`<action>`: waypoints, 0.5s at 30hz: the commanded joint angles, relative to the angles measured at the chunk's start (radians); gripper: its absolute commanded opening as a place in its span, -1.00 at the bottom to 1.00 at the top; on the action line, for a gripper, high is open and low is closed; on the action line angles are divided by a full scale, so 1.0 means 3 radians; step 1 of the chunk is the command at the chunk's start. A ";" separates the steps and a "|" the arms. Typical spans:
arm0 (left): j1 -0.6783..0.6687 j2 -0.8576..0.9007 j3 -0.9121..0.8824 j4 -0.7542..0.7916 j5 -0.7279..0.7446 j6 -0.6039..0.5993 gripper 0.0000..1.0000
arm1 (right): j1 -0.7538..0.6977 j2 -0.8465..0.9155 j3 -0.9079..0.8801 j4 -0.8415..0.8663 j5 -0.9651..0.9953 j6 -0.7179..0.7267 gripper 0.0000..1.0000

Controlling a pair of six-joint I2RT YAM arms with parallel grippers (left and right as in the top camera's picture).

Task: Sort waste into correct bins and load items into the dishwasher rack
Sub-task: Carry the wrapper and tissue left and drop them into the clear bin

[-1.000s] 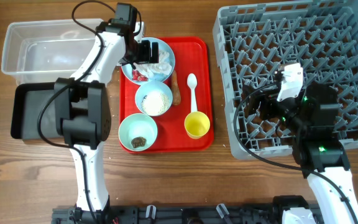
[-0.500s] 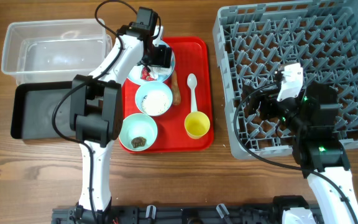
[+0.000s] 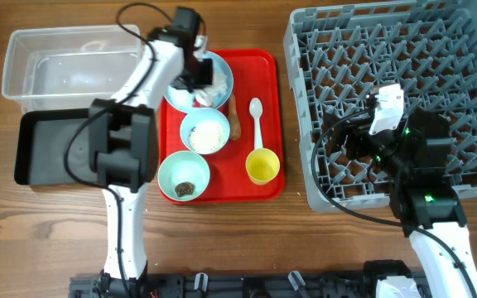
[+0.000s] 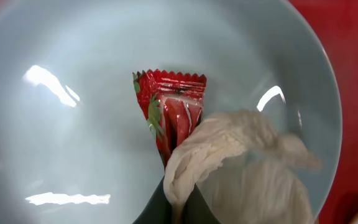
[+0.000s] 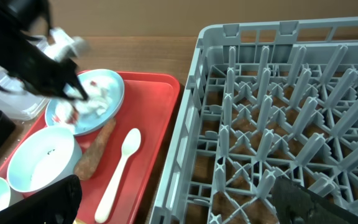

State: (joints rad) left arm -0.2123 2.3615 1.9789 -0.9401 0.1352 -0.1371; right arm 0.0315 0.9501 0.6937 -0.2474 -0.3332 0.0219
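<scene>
Sorting waste: the left claw (image 4: pixel 170 206) is clamped on the crumpled paper (image 4: pixel 241 162) on the plate (image 4: pixel 73 124), which touches the red wrapper (image 4: pixel 173 106). The next move is probably lifting it to the tub (image 3: pixel 65 70). The right claw (image 5: pixel 179 202) hangs open over the rack (image 5: pixel 278 93).

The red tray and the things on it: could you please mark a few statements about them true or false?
1. The yellow cup stands on the red tray. True.
2. The white spoon lies inside the yellow cup. False: it lies flat on the red tray, outside the cup.
3. The mint green bowl holds a dark brown lump. True.
4. The red wrapper lies in the mint green bowl. False: it lies on the pale blue plate.
5. The left gripper pinches crumpled white paper. True.
</scene>
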 commanded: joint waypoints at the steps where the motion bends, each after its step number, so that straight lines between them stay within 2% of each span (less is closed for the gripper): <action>1: 0.0380 -0.0506 0.0328 -0.0121 0.0005 -0.0209 -0.92 | 0.0003 0.0022 0.0069 0.0010 -0.0055 0.0015 0.99; 7: 0.0888 -0.1005 0.0333 -0.0239 0.0001 -0.0245 -0.92 | 0.0003 0.0022 0.0069 0.0013 -0.0053 0.0015 1.00; 15: 0.1452 -0.0769 0.0329 -0.0299 -0.0272 -0.0444 -0.92 | 0.0003 0.0022 0.0069 0.0024 -0.0055 0.0023 0.99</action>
State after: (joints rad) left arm 0.1860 2.0708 2.0750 -1.0248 0.1070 -0.2272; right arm 0.0319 0.9501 0.6937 -0.2466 -0.3332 0.0219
